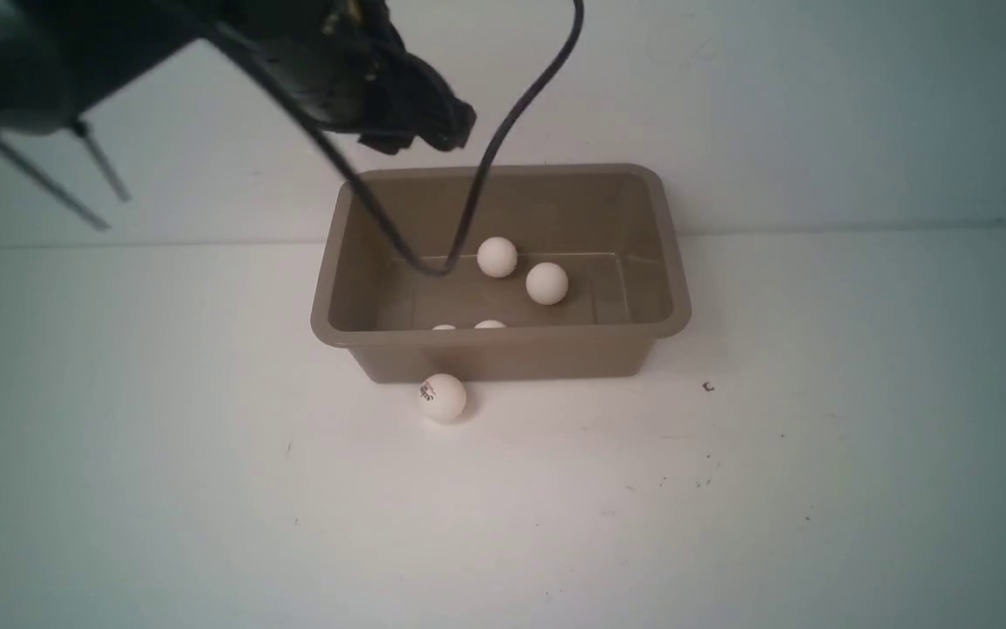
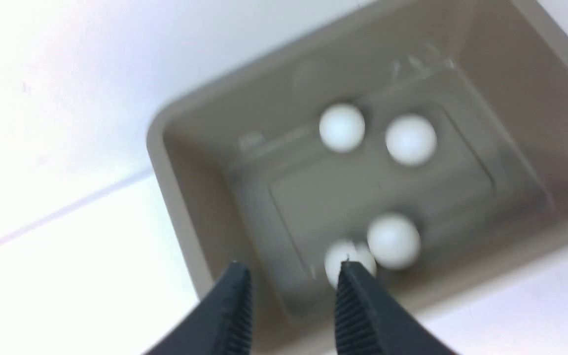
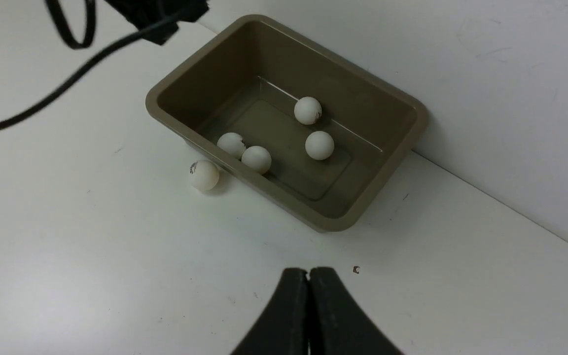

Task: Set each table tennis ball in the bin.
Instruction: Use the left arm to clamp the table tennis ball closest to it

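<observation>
The tan-brown bin (image 1: pixel 503 337) stands on the white table against the back wall. Several table tennis balls lie inside it; two (image 1: pixel 497 257) (image 1: pixel 547 283) show fully, and two others peek over the near rim. One ball with a dark logo (image 1: pixel 443 397) rests on the table, touching the bin's near wall. My left gripper (image 2: pixel 291 268) hovers above the bin's left end, open, with nothing between its fingers. The balls (image 2: pixel 393 240) sit well below it. My right gripper (image 3: pixel 307 272) is shut and empty over bare table, off the bin's right front corner (image 3: pixel 333 224).
A black cable (image 1: pixel 485 175) hangs from the left arm (image 1: pixel 354 79) and loops down in front of the bin's interior. A tiny dark speck (image 1: pixel 708 386) marks the table right of the bin. The wall rises right behind the bin.
</observation>
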Motion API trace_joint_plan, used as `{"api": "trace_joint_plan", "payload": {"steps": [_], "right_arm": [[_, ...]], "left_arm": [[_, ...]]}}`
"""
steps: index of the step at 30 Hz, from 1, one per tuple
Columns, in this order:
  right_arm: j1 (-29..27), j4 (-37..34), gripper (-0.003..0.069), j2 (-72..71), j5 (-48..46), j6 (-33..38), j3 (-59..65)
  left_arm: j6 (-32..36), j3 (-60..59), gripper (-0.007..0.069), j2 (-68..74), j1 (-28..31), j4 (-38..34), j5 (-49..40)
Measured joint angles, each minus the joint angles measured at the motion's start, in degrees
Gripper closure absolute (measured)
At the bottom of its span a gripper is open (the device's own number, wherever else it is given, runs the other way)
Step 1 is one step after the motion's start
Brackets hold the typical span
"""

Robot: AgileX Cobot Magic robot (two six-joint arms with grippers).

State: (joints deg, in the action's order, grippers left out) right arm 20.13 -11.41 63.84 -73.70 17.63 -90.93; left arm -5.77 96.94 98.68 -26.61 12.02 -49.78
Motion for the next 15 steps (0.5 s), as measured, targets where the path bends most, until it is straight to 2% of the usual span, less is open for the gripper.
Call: {"api": "trace_joint_plan", "payload": {"steps": [2, 7, 11, 12, 15], "right_arm": [[0.0, 0.0, 0.0676, 0.0, 0.0, 0.2, 0.0], [0.0, -0.1, 0.0676, 0.0, 0.0, 1.3, 0.0], [0.0, -0.2, 0.0676, 0.0, 0.0, 1.4, 0.0], [0.0, -0.2, 0.0676, 0.0, 0.0, 1.4, 0.0], [0.0, -0.7, 0.0676, 0.0, 0.0, 1.4, 0.0]], "left_arm": [[-0.2, -3.4, 0.0413, -2.5, -0.6, 0.0, -0.1], [-4.9, -21.1, 0.0419, -11.3, -3.3, -0.7, 3.8], [-15.7, -38.3, 0.0419, -17.7, -4.3, -0.7, 15.8], [-15.7, -38.3, 0.0419, -17.7, -4.3, -0.7, 15.8], [-23.9, -47.3, 0.0417, -17.9, -4.3, -0.7, 25.8]]}}
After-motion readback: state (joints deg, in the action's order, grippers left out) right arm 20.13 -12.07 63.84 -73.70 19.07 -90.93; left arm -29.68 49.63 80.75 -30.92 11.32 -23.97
